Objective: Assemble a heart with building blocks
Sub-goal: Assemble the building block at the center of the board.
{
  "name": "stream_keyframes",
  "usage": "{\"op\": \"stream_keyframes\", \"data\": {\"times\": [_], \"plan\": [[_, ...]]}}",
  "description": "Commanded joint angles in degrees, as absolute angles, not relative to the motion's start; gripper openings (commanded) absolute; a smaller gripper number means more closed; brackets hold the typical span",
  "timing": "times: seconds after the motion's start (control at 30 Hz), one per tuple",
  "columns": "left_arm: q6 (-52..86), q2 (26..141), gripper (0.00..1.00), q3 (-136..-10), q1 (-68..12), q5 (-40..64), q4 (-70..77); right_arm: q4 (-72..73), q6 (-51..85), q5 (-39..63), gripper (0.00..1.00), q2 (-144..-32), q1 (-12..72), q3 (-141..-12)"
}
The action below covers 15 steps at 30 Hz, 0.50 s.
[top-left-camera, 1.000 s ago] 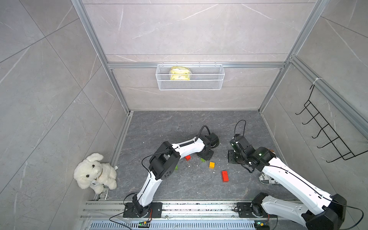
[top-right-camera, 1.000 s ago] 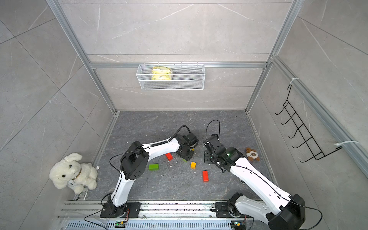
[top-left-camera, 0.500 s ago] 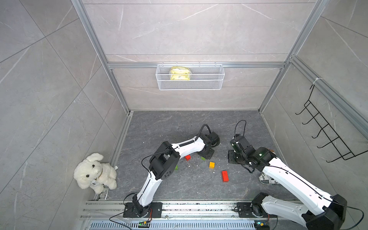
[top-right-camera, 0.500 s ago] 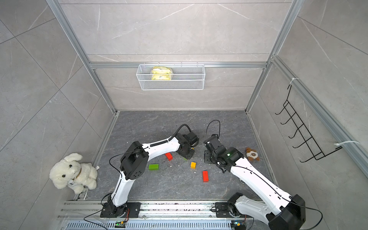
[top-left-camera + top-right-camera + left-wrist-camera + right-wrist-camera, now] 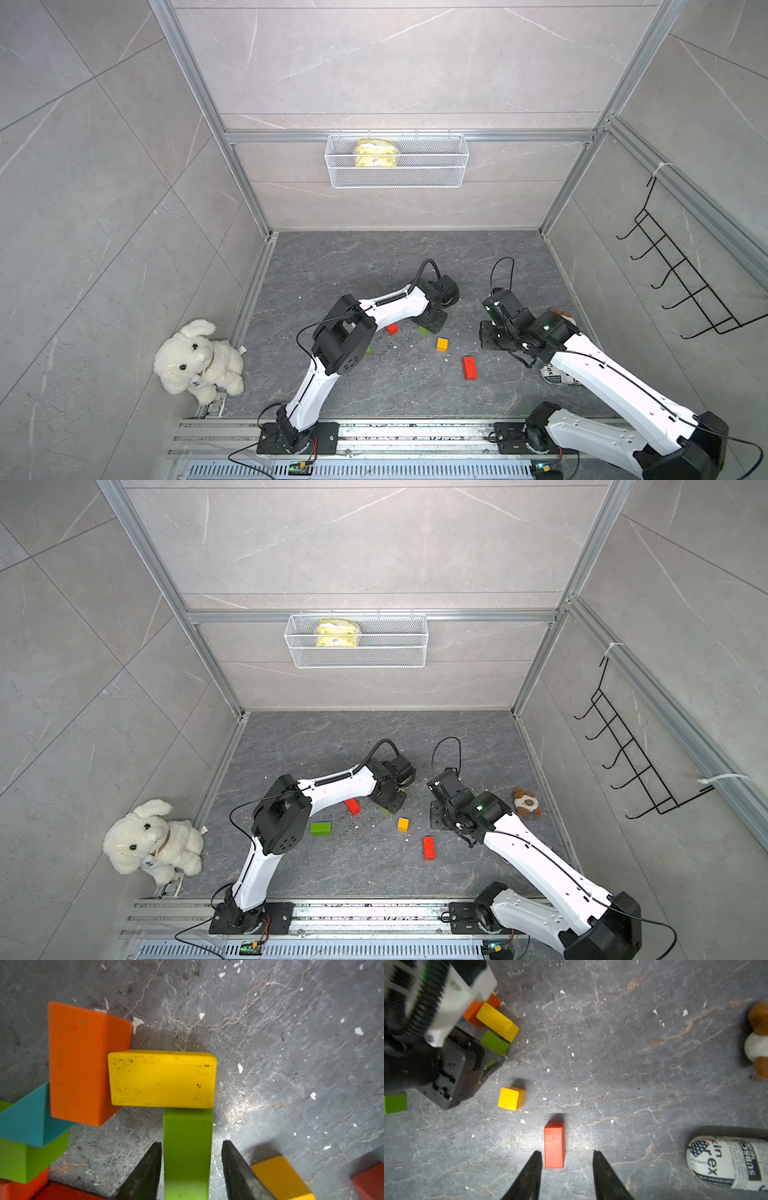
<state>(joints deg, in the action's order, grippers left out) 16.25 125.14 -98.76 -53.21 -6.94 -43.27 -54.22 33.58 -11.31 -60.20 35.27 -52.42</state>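
- far left: white plush dog (image 5: 195, 361) sits against the wall, well apart from the blocks, so not yr concern.
- loose green bar (image 5: 321, 828) lies by the left arm's elbow. a red bar (image 5: 352, 806) pokes out from under the forearm. both look like spare stock for the lobe not yet built.
- part-built heart (image 5: 488, 1016), seen in the left wrist view: teal triangle (image 5: 25, 1120) marks the notch and the orange bar (image 5: 76, 1064) touches it. yellow bar (image 5: 162, 1079) butts the orange bar's side. a 2nd green bar (image 5: 188, 1124) meets the yellow bar's long face end-on, prob. so that lobe turns down toward the point.
- left gripper (image 5: 191, 1142) straddles that 2nd green bar w/ jaws apart and a sliver of gap each side: released, not gripping.
- orange-yellow cube (image 5: 442, 344) sits alone near that bar's free end. i'd guess it's kept for the heart's point.
- 2nd red bar (image 5: 554, 1145) shows between the jaws of the right gripper (image 5: 567, 1152) in the right wrist view. jaws are spread w/ clear gaps, nothing held. can't tell if the tips are down at its level. it's lined up lengthwise, so it looks like yr next pick.
- far right: brown plush toy (image 5: 525, 802) and printed roll (image 5: 726, 1162), away from the blocks.
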Motion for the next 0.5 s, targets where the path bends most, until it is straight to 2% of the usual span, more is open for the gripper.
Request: {"op": "stream_keyframes", "data": {"times": [0.0, 0.1, 0.2, 0.33, 0.47], "plan": [[16.2, 124.7, 0.50, -100.4, -53.2, -7.2, -43.5, -58.0, 36.1, -10.1, 0.46, -59.2, 37.8, -49.1], [16.5, 123.8, 0.52, -100.3, -53.1, -6.4, -43.5, -58.1, 39.1, -10.0, 0.51, -60.9, 42.1, -47.5], [17.3, 120.8, 0.59, -100.3, -53.1, -6.5, -44.4, -57.9, 42.4, -10.9, 0.58, -64.8, 47.5, -47.6], [18.8, 114.3, 0.65, -97.6, -51.3, -7.9, -45.7, -53.7, 43.9, -9.2, 0.61, -69.2, 48.2, -46.2], [22.9, 106.1, 0.66, -90.4, -47.1, -7.2, -45.9, -47.9, 43.7, -7.0, 0.62, -74.6, 48.2, -44.6]]}}
